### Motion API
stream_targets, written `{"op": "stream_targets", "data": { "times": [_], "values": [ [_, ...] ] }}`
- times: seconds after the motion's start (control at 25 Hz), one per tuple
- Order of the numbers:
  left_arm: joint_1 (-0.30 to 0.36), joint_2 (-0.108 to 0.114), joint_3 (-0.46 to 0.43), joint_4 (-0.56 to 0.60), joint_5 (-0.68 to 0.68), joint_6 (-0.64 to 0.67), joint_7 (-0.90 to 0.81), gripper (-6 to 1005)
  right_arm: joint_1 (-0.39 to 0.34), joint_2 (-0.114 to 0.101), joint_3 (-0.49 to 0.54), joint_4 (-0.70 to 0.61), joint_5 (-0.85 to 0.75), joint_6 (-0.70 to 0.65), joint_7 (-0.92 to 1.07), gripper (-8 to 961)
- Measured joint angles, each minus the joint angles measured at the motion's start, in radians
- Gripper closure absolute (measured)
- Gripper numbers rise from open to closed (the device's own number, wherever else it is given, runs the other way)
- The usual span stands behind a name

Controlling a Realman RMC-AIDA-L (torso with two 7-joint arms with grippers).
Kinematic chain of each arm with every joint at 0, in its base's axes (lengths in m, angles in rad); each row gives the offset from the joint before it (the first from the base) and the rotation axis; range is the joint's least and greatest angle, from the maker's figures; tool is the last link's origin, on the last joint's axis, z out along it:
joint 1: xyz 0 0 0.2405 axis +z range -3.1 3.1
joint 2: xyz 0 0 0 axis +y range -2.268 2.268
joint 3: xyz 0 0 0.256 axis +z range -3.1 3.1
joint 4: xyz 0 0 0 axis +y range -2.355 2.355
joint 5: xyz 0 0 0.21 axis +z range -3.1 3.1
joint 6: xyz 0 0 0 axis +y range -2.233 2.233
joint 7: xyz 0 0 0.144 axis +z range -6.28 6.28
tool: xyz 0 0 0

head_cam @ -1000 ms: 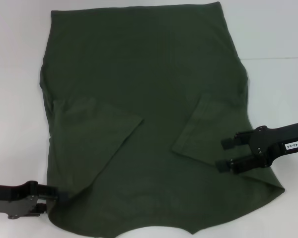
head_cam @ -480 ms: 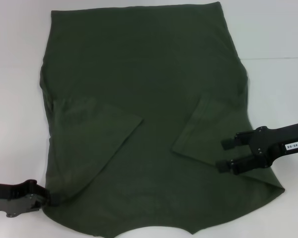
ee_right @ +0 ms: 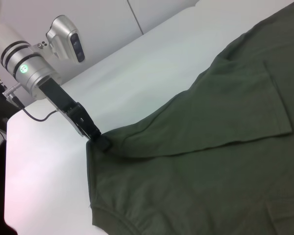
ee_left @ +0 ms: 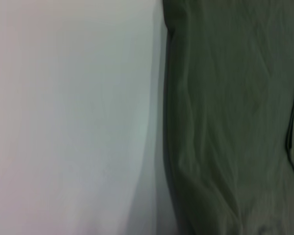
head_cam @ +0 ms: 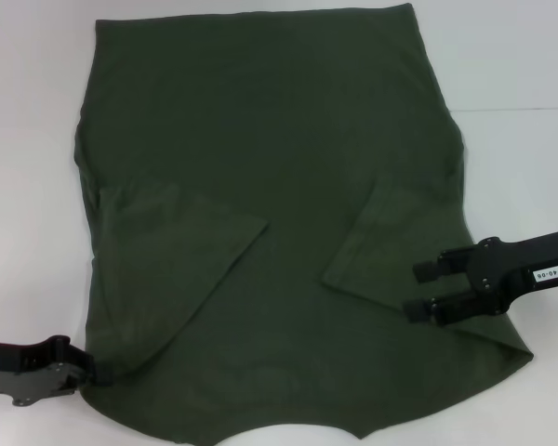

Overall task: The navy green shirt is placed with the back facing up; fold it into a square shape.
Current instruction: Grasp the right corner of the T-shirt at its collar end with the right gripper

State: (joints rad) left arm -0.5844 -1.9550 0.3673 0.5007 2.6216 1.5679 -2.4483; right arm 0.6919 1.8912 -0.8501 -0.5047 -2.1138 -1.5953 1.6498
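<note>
- Shirt (head_cam: 270, 232) lies back-up across the white table (head_cam: 530, 65), both sleeves folded in.
- Right gripper (head_cam: 418, 290) hovers spread above the near right side.
- Left gripper (head_cam: 98, 370) sits at the near left corner; it pinches cloth.
- Best to grip both near corners evenly before lifting.
- Only the right wrist view shows the left arm's full reach.

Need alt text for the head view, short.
A navy green shirt lies back-up on a white table, both sleeves folded inward. The left gripper touches its near-left edge; the right gripper, open, hovers over its right side.
</note>
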Motion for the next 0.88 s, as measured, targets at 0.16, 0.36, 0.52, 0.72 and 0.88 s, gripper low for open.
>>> {"op": "stream_targets", "data": {
  "times": [0.16,0.36,0.52,0.72,0.88],
  "values": [
    [-0.002,0.001,0.0,0.0,0.0,0.001,-0.006,956,0.002,0.001,-0.001,0.0,0.0,0.0,0.0,101],
    [-0.003,0.001,-0.001,0.001,0.0,0.004,-0.005,950,0.003,0.002,-0.001,0.0,0.0,0.0,0.0,101],
    [-0.003,0.001,-0.004,0.001,0.0,0.005,-0.007,922,0.003,0.002,-0.001,0.0,0.0,0.001,-0.001,101],
    [-0.003,0.001,-0.005,0.001,0.0,0.005,-0.009,845,0.002,0.001,-0.001,0.0,0.0,0.002,-0.001,101],
    [-0.003,0.001,-0.002,0.004,0.0,0.004,0.005,748,0.002,0.002,-0.001,0.0,0.0,0.002,-0.001,101]
  ]
}}
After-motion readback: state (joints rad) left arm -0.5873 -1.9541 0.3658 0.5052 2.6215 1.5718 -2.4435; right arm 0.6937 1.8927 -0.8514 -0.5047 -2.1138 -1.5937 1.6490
